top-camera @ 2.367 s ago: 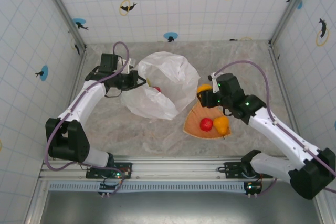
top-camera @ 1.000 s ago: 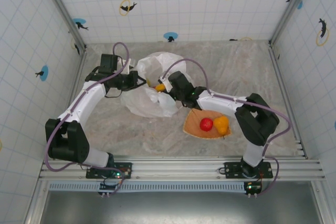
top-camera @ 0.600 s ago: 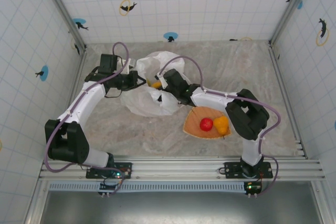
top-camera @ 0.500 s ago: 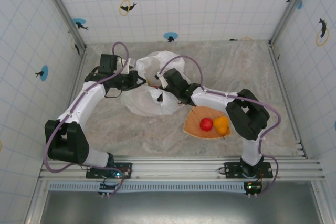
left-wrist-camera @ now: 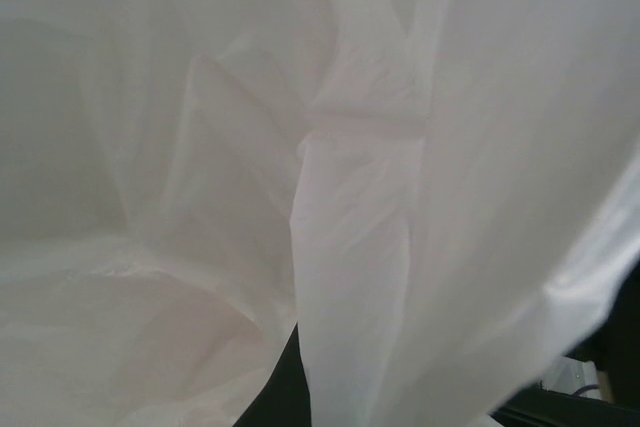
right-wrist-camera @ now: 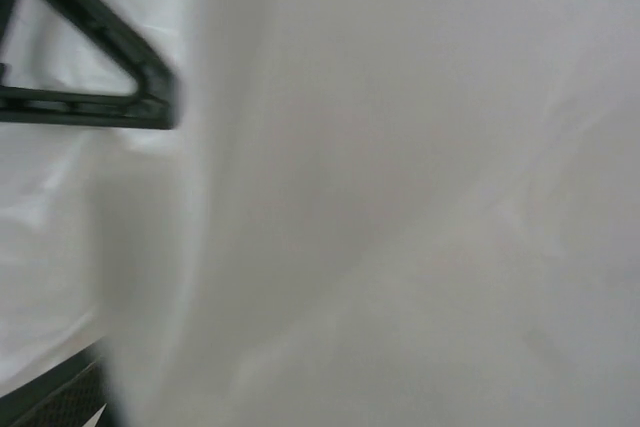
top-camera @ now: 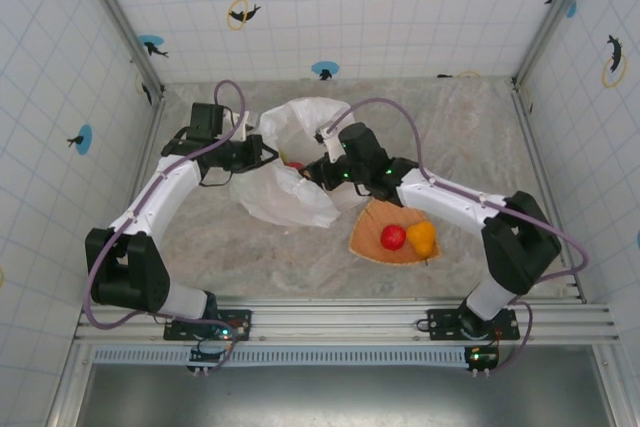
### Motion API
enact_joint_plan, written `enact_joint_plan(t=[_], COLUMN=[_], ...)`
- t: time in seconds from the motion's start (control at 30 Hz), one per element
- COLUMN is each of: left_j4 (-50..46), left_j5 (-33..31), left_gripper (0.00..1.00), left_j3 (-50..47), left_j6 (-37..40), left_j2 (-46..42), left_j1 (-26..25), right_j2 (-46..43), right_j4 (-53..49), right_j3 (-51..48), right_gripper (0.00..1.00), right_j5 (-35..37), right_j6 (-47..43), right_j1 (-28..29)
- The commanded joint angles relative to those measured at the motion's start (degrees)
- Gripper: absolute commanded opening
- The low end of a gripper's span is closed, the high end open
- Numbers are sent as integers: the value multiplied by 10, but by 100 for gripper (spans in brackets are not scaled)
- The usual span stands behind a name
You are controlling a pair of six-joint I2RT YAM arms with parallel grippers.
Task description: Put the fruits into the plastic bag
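Starting on the left, the left pincer [top-camera: 265,155] is shut tight on the rim of the plastic bag [top-camera: 290,202], holding the mouth up. Its wrist view is just crinkled white film [left-wrist-camera: 200,197], so I can't tell how much plastic it really has. If it's only a thin fold, any tug could slide it out and the mouth flops shut. The bag sits left of centre on the counter [top-camera: 460,137], and a red fruit [top-camera: 297,164] peeks out just inside the opening. That one looks close to the rim, so a bump or a sagging bag might roll it back out. Next over, the right pincer [top-camera: 316,171] is right at the bag's mouth with its jaws apart and nothing between them. One dark finger [right-wrist-camera: 100,57] shows against the film in its own view. The big worry here, I reckon, is a finger snagging the thin plastic when the arm backs away. That would drag the whole bag, yank it off the left grip or tear it. Further right, the orange fan-shaped tray [top-camera: 375,219] touches the bag's edge, with a second red fruit [top-camera: 393,237] and a yellow-orange fruit [top-camera: 422,237] side by side on it. They're glossy and nearly touching, so grabbing one could knock the other off the tray.
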Motion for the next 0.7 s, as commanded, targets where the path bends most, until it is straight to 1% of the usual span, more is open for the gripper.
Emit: enact_joint_plan(t=[0.0,0.07,0.13,0.27,0.43,0.5,0.53,0.6,0.67], left_j4=[15,16,16,17,19,18,19,22,28], left_j5=[7,6,4,2,2,2,2,1,2], left_gripper=[0,0,0,0,0,0,0,0,0], left_j3=[-9,-11,-12,-12,-11,-12,-13,-14,-18], left_j6=[-3,-2,-1,-1,-2,-2,-2,-2,-5], left_j2=[-5,-4,-3,-2,-2,-2,-2,-2,-1], left_j1=[2,2,2,2,2,2,2,2,2], right_j2=[-51,-77,-101,-145,-202,-227,-240,-259,-273], right_j4=[-29,-28,-17,-21,-78,-128,-163,-236,-317], right_j3=[-30,-46,-67,-93,-109,-105,-102,-90,-82], right_gripper=[85,83,81,78,77,77,77,78,77], right_j5=[-50,-87,-108,-123,-129,-110,-90,-29,54], right_j6=[-3,1,12,24,18,10,9,17,37], right_j1=[-13,-25,-36,-55,-77,-79,-79,-78,-74])
